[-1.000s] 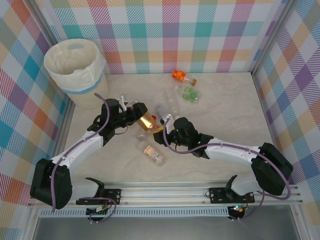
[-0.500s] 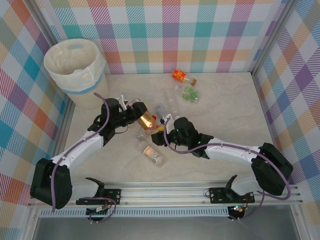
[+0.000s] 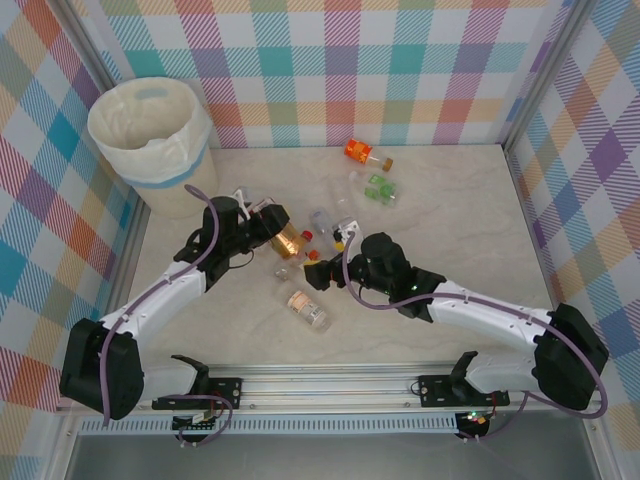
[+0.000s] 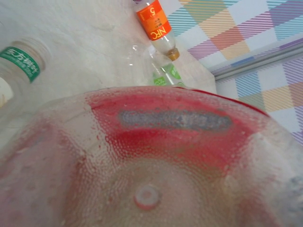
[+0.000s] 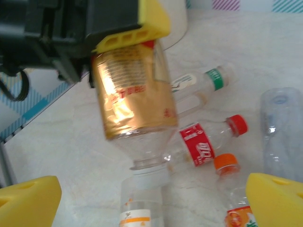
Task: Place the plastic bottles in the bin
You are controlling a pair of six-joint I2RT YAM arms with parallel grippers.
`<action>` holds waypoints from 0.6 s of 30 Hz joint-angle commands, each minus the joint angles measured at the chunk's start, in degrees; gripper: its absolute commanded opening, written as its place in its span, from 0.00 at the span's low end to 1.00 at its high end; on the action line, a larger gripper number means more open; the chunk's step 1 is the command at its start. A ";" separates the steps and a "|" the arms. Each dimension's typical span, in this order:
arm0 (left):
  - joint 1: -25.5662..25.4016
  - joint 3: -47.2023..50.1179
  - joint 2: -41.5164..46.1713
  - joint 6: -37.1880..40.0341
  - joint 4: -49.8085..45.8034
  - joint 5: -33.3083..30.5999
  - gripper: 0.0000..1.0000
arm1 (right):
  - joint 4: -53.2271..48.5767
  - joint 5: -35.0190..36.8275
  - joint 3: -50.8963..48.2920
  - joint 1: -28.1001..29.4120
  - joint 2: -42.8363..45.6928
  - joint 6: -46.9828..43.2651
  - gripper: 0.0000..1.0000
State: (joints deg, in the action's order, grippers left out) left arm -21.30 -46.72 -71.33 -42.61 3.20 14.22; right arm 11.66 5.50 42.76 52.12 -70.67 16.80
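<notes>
the left gripper (image 3: 283,236) is clamped around a gold-labelled bottle (image 3: 292,243), holding it tilted among the loose bottles (image 5: 203,144) at the table's middle. the right gripper (image 3: 318,270) stands wide open just right of it, holding nothing. the bin (image 3: 170,170) sits in the far left corner.

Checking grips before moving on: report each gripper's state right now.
Left gripper: closed on the clear plastic bottle with the gold label.
Right gripper: open, yellow fingers spread wide, holding nothing.
</notes>
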 commanded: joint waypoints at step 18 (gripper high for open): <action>5.45 -20.30 5.90 17.23 -10.41 -27.76 0.59 | -3.81 18.32 0.91 -0.24 -1.11 8.55 1.00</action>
State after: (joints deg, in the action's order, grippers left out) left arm -17.32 -61.91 -64.58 -29.89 -7.44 -8.73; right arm 8.40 22.59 42.70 52.05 -71.70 23.97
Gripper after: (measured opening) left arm 0.623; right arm 0.997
